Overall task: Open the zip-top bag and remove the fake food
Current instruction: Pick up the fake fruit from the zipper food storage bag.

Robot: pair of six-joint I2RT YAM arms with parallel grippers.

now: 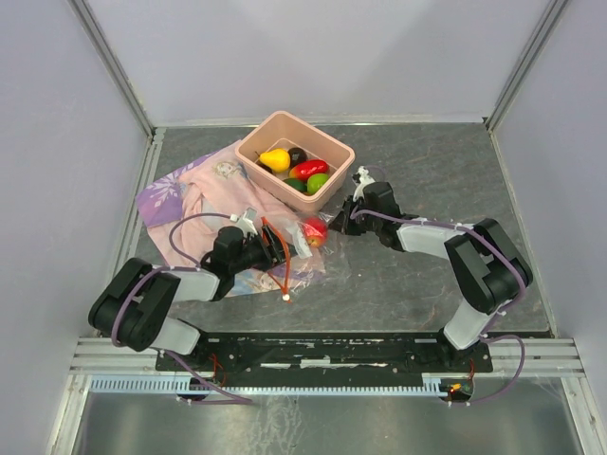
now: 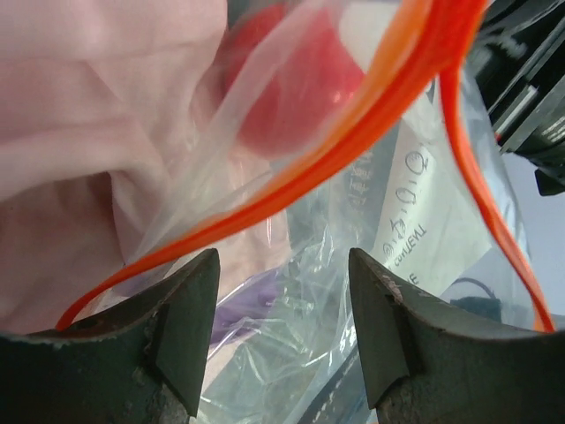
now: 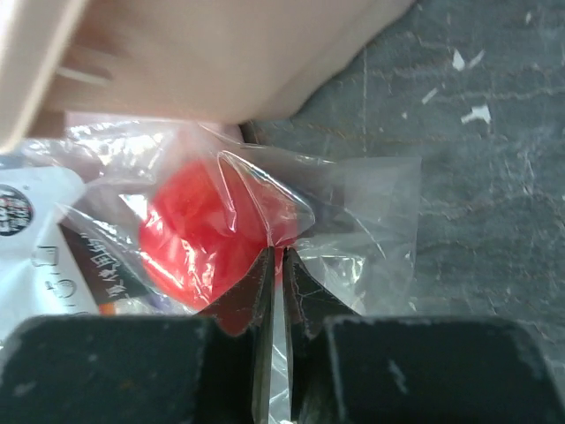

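The clear zip-top bag (image 1: 302,248) lies on the printed cloth, its orange-red zip strip (image 1: 276,243) gaping open, with the white slider (image 1: 285,298) at the strip's near end. One red fake fruit (image 1: 314,232) is still inside the bag. Other fake food, yellow, red, green and dark, lies in the pink tub (image 1: 256,143). My left gripper (image 1: 258,248) is open at the bag's mouth; in its wrist view the gripper (image 2: 282,305) has crinkled plastic between its fingers, and the strip (image 2: 353,132) crosses above it. My right gripper (image 3: 275,253) is shut on a fold of the bag's plastic beside the red fruit (image 3: 199,231).
The pink-and-purple cloth (image 1: 185,190) spreads over the left of the grey table under the bag. The tub's wall (image 3: 221,53) stands just beyond the right gripper. Metal frame posts and white walls close in the sides and back.
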